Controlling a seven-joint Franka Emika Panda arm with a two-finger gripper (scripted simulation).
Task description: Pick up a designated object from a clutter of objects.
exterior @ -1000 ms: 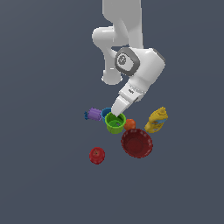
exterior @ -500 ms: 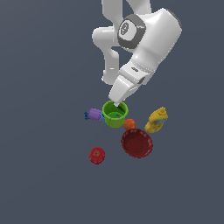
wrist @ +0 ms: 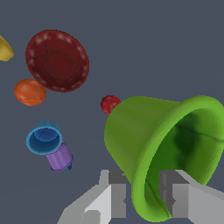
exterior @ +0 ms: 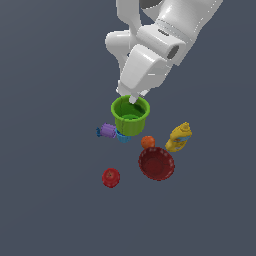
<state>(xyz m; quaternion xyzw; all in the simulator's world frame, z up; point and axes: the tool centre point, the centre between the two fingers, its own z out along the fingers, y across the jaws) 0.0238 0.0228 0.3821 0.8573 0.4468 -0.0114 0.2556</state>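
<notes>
The bright green cup (exterior: 130, 116) hangs in the air above the clutter, held by its flared rim. My gripper (exterior: 133, 98) is shut on that rim, one finger inside the cup and one outside. In the wrist view the green cup (wrist: 151, 140) fills the near side, its rim pinched between my gripper (wrist: 144, 197) fingers. Below lie the blue cup (wrist: 43, 139), purple piece (wrist: 60, 157), orange ball (wrist: 29, 92), red bowl (wrist: 57, 60) and red apple-like ball (wrist: 109, 104). The blue cup (exterior: 123, 137) is mostly hidden behind the green cup in the exterior view.
A yellow bottle (exterior: 179, 137) lies beside the red bowl (exterior: 156, 163) toward the exterior view's right. The purple piece (exterior: 107, 131), orange ball (exterior: 147, 142) and red apple-like ball (exterior: 111, 177) sit on the dark grey floor.
The arm has risen and carried the green cup up out of the clutter. The other items have stayed where they were.
</notes>
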